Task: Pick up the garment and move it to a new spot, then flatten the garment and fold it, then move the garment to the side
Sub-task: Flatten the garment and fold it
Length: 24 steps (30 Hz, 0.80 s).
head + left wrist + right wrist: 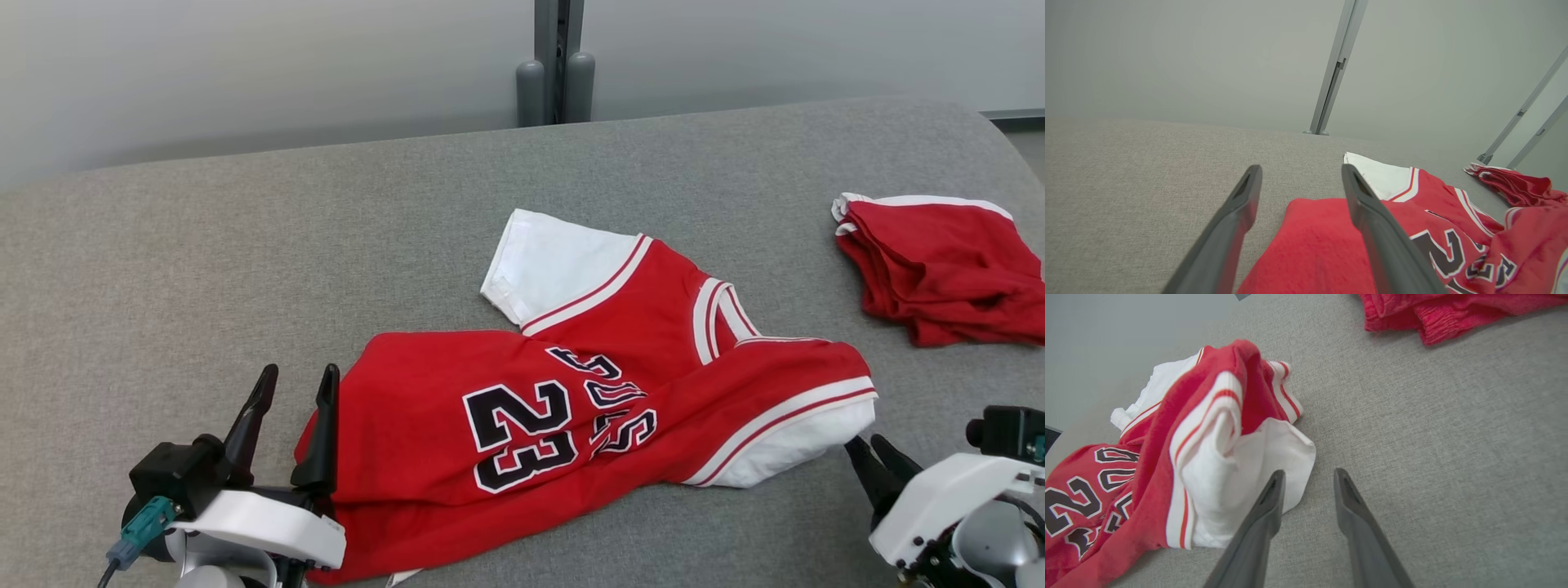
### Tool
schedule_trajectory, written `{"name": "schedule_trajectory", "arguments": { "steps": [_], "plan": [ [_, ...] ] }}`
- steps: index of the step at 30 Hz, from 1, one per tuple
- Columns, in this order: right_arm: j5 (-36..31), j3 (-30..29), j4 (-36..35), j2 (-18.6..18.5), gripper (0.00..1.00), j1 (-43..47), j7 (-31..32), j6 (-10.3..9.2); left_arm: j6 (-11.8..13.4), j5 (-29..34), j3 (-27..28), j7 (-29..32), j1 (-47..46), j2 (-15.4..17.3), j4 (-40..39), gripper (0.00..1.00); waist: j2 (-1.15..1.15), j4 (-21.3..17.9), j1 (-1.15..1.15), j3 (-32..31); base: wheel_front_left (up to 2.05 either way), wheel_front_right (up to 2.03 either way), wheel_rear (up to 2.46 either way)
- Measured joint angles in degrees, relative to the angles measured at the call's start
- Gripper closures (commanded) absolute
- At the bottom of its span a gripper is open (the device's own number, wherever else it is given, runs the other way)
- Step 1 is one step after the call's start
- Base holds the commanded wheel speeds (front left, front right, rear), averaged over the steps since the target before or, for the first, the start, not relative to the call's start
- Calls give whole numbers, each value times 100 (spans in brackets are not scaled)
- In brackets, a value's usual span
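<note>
head view: jersey [588, 392] lies crumpled mid-table [245, 245], "23" facing up, far white sleeve flat. Both grippers sit at its near corners. A second red garment [939, 269] lies well apart at the right.
left wrist view: low angle over the jersey's [1323, 245] hem, with a post [1335, 69] behind the table.
right wrist view: near sleeve of the jersey [1147, 457] stands up in a bunched fold, which looks flat from the head.
hidden: jersey's near edge is cut off behind the left arm in the head view. Lettering beside "23" is creased and unreadable. The red garment [1453, 310] is cropped.
left gripper [298, 374] [1301, 171]: wide open, empty. Its right finger crosses the hem; can't tell if they touch.
right gripper [867, 445] [1309, 474]: jaws parted, nothing between them. Its left finger overlaps the white sleeve edge; contact unclear.
</note>
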Motion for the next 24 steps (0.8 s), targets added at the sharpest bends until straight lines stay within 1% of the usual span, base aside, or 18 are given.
{"name": "schedule_trajectory", "arguments": {
  "steps": [1, 5, 6, 8, 9, 10, 13, 19, 21, 24],
  "plan": [
    [-26, -86, -51, 18, 42, 60, 64, 0, 0, -1, -7, 0, -1, 0, -1, 0, 0, 13, 0, -5, 0, 0, 0],
    [-205, -328, -301, 81, 36, 214, 140, 0, 20, -30, -3, 0, -1, 20, -4, 0, 0, 52, 0, -8, 0, 0, 0],
    [-234, -353, -394, 102, 31, 222, 126, 0, 19, -36, -4, 0, -1, 23, -3, 0, 0, 59, 0, -8, 0, 0, 0],
    [-235, -405, -561, 157, 11, 211, 47, 0, 18, -43, -10, 1, -1, 29, 4, 0, 0, 78, 0, -13, 0, 0, 0],
    [-254, -442, -632, 175, 3, 210, 11, 0, 18, -45, -13, 1, -1, 29, 11, 0, 0, 87, 0, -18, 0, 0, 0],
    [-301, -493, -688, 187, 0, 202, -29, 0, 18, -45, -22, 1, -1, 29, 12, 0, 0, 98, 0, -26, 0, 0, 0],
    [-414, -645, -839, 207, 0, 159, -74, 0, 16, -47, -44, 11, -5, 27, 21, 0, 0, 136, 0, -51, 0, 0, 0],
    [-725, -1134, -959, 211, 0, -110, -80, 0, 21, -81, -64, 10, -8, 29, 21, 0, 0, 254, 0, -77, 0, 0, 0],
    [-695, -1144, -961, 247, 0, -334, -31, 0, 26, -88, -63, 10, -8, 32, 8, 0, 0, 284, 0, -55, 0, 0, 0],
    [-702, -1043, -742, 267, 0, -664, 279, 0, 31, -89, -78, 13, -21, 36, 4, 0, 0, 334, 0, -8, 0, 0, 0]
  ]
}}
